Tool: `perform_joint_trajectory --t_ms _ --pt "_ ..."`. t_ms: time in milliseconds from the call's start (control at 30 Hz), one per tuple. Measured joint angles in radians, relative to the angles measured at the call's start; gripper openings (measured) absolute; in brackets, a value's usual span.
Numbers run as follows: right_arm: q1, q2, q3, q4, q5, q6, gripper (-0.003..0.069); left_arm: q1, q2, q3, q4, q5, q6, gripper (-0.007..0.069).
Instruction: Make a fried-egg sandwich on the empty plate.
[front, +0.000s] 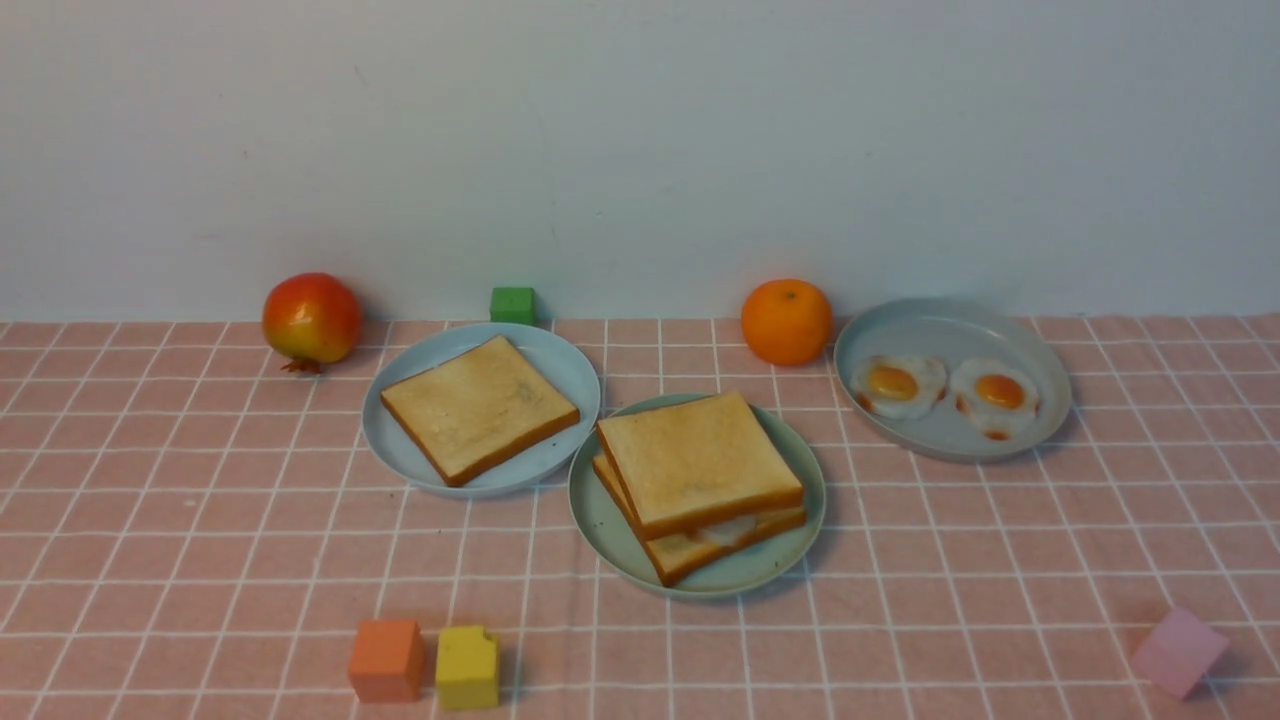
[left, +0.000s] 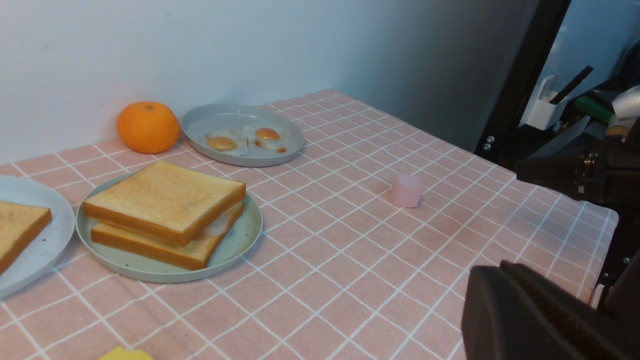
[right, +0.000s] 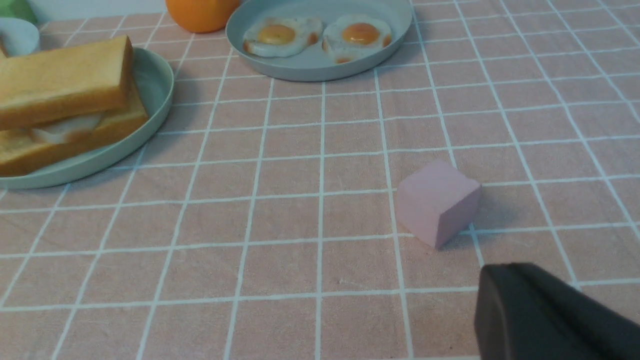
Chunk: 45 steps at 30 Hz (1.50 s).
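The fried-egg sandwich (front: 700, 480), two golden toast slices with white egg showing between them, lies on the mint-green plate (front: 600, 505) at the table's middle. It also shows in the left wrist view as the sandwich (left: 167, 212) on the plate (left: 240, 240), and in the right wrist view as the sandwich (right: 60, 100) on the plate (right: 150, 100). Neither arm appears in the front view. My left gripper (left: 492, 272) is shut and empty, away from the plate. My right gripper (right: 500, 275) is shut and empty, close to a pink cube.
A pale plate (front: 410, 460) with one toast slice (front: 480, 405) sits left of the sandwich. Another plate (front: 950, 320) holds two fried eggs (front: 945, 392). An orange (front: 787, 320), a pomegranate (front: 311, 320) and a green cube (front: 512, 304) stand at the back. Orange (front: 386, 660), yellow (front: 467, 667) and pink (front: 1178, 650) cubes lie near the front.
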Motion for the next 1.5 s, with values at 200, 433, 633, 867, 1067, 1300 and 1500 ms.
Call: perform_joint_trajectory --t_ms 200,433,633,867,1067,1300,1500 --pt "0.0 -0.001 0.0 0.014 -0.001 -0.002 0.0001 0.0 0.0 0.0 0.0 0.003 0.0 0.0012" --pt "0.0 -0.001 0.0 0.015 -0.001 -0.003 0.0004 0.0 0.0 0.0 0.0 0.003 0.0 0.0012" --pt "0.0 -0.001 0.0 0.017 -0.002 -0.003 0.0006 0.0 0.0 0.0 0.0 0.003 0.0 0.0012" --pt "0.0 -0.001 0.0 0.017 -0.003 -0.003 0.0009 0.0 0.0 0.0 0.0 0.003 0.0 0.0012" --pt "0.0 -0.001 0.0 0.017 -0.003 -0.003 0.0013 0.0 0.0 0.004 0.014 -0.031 0.003 0.0012" --pt "0.0 -0.001 0.0 0.017 -0.003 -0.003 0.0018 0.27 -0.023 0.072 0.299 -0.246 -0.199 0.0012" --pt "0.0 -0.001 0.0 0.017 -0.003 -0.004 0.0018 0.588 -0.11 0.161 0.441 -0.148 -0.411 0.0012"
